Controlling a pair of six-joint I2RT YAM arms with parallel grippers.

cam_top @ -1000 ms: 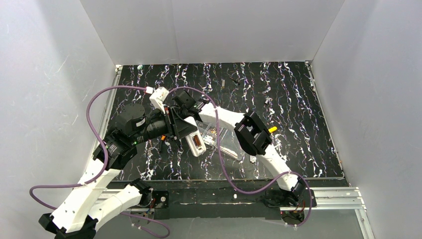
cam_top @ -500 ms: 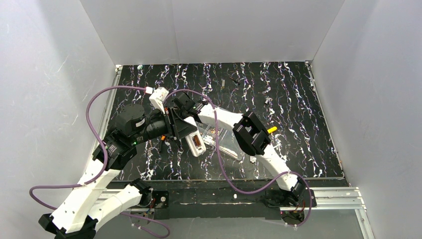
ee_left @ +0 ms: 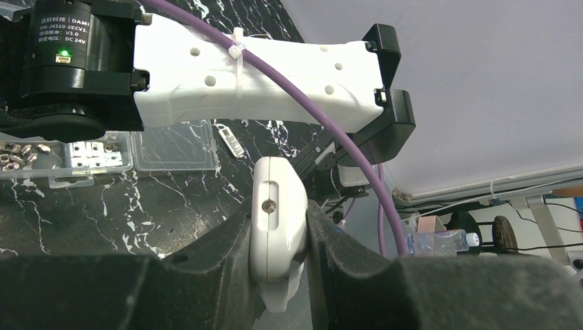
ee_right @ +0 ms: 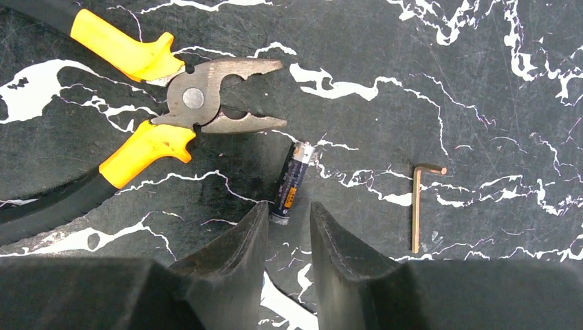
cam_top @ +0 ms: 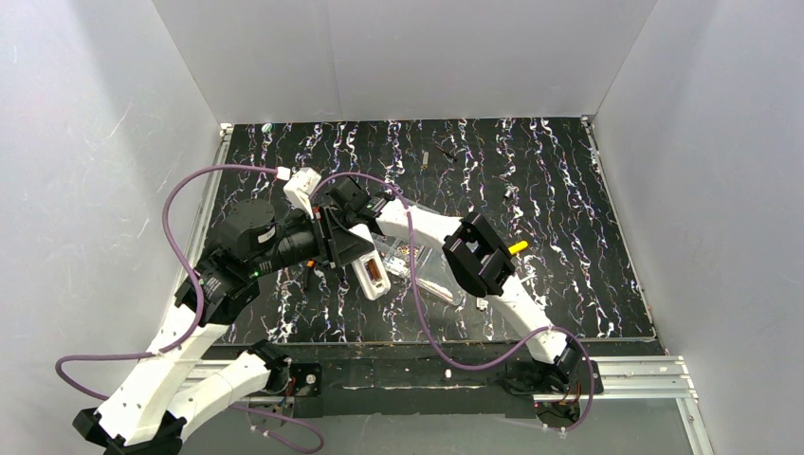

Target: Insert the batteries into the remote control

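Note:
My left gripper [cam_top: 353,248] is shut on the white remote control [cam_top: 372,273] and holds it above the mat, its open back showing a brownish compartment. In the left wrist view the remote's rounded end [ee_left: 278,220] sits clamped between both fingers. My right gripper [ee_right: 287,210] is open with a narrow gap, low over the mat. A dark battery [ee_right: 291,182] with an orange label lies flat just beyond its fingertips, not between them. In the top view the right wrist [cam_top: 343,194] reaches behind the left arm.
Yellow-handled pliers [ee_right: 199,103] lie just left of the battery, and a small Allen key [ee_right: 416,206] lies to its right. A clear organiser box [cam_top: 422,263] with small parts sits under the right forearm and also shows in the left wrist view [ee_left: 103,155]. A yellow screwdriver handle [cam_top: 519,246] is by the right elbow.
The right arm has shifted slightly left and away. The left gripper with the remote has barely moved.

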